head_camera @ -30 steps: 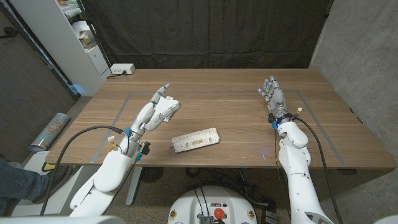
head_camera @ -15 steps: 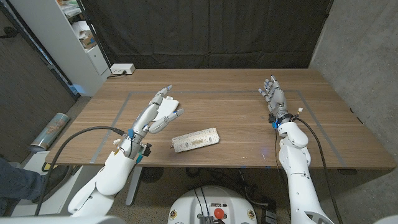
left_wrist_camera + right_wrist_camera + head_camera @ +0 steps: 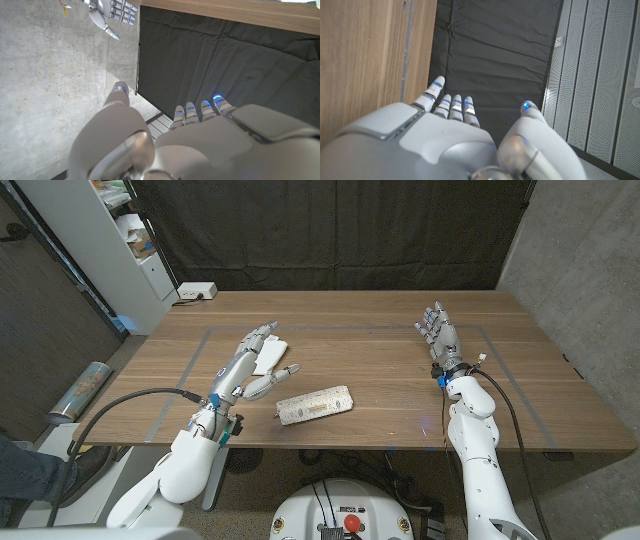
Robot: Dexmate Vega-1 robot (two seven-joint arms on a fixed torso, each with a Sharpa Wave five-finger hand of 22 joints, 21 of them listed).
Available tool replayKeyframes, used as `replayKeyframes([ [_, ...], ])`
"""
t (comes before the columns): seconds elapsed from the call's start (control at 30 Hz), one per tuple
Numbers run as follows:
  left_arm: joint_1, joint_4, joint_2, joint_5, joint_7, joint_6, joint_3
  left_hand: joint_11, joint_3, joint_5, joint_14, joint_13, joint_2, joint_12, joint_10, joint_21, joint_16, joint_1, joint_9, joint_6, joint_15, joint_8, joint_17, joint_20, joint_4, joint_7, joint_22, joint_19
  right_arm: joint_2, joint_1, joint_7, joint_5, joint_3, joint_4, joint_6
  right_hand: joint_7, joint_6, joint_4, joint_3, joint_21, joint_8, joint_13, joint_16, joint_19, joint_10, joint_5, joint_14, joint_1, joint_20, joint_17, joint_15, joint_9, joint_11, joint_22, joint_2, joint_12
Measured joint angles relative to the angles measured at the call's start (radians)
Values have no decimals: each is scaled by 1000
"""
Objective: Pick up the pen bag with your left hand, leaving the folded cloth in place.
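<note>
Pen bag [image 3: 314,404]: a pale, oblong pouch lying flat on the tabletop [image 3: 380,370], a little left of centre in the head view and turned slightly aslant; nothing touches it.
Left robot hand [image 3: 258,361]: left of centre in the head view, above and to the left of the pen bag, fingers spread and holding nothing; its fingertips point toward the far edge of the tabletop, apart from the bag. In the left wrist view [image 3: 200,145] its back and fingertips show against a black curtain.
Folded cloth [image 3: 271,355]: white, partly covered by the left robot hand; whether the hand touches it I cannot tell.
Right robot hand [image 3: 439,332]: right of centre in the head view, near the far edge of the tabletop, standing upright with fingers apart and holding nothing, well apart from the pen bag. It also shows in the right wrist view [image 3: 455,145].
White box [image 3: 197,291]: upper left, at the far corner of the tabletop.
</note>
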Motion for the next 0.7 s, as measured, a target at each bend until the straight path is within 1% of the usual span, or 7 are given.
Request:
replayKeyframes([
  [0.17,13,-19,10,38,21,31,10,5,-4,6,0,0,-9,0,5,0,1,9,0,11,0,0,0,24,-4,0,0,28,1,0,1,0,0,1,0,0,0,0,0,-4,0,0,0,0,0,0,0,0,0,0,0,0,0,0,0,0],
  [0.3,25,-37,21,71,37,57,21,10,-4,8,10,4,-13,0,11,0,1,13,0,22,0,0,0,37,-4,-3,0,40,2,-1,2,0,1,1,0,0,0,0,0,-4,0,0,0,0,0,0,0,0,0,0,0,0,0,0,0,0],
  [0.37,31,-47,28,108,57,92,26,8,-4,11,15,4,-14,1,16,0,1,21,0,31,3,1,0,41,-4,-5,0,44,2,-2,2,0,1,1,0,0,0,0,0,-4,0,0,0,0,0,0,0,0,0,0,0,0,0,0,0,0],
  [0.43,35,-54,32,120,63,104,29,10,-4,12,23,4,-13,7,21,0,1,21,0,45,-2,8,0,48,-4,-2,0,51,3,-3,2,0,1,1,0,0,0,-3,-3,-4,0,0,0,0,0,0,2,0,0,0,-2,0,0,0,0,0],
  [0.57,46,-68,45,120,63,104,39,7,-11,12,41,4,-18,9,32,0,1,26,0,66,1,8,4,51,-5,-2,0,62,3,-3,2,0,1,1,0,0,0,-4,-4,-4,0,0,0,0,0,1,2,0,0,0,-2,0,0,0,0,0],
  [0.63,49,-74,50,120,63,104,43,9,-12,17,51,4,-23,13,41,0,7,30,0,77,1,15,5,52,-4,-2,0,74,3,-3,2,0,1,1,0,0,0,-4,-4,-6,0,0,0,0,0,4,2,0,0,0,-2,0,0,0,0,0],
  [0.7,53,-79,54,120,63,104,48,7,-16,17,65,4,-17,17,54,0,9,36,0,88,-4,15,5,53,-2,2,0,82,3,-3,2,0,1,1,0,0,0,-4,-4,-12,0,0,0,0,0,4,2,0,0,0,-2,0,0,0,0,0],
])
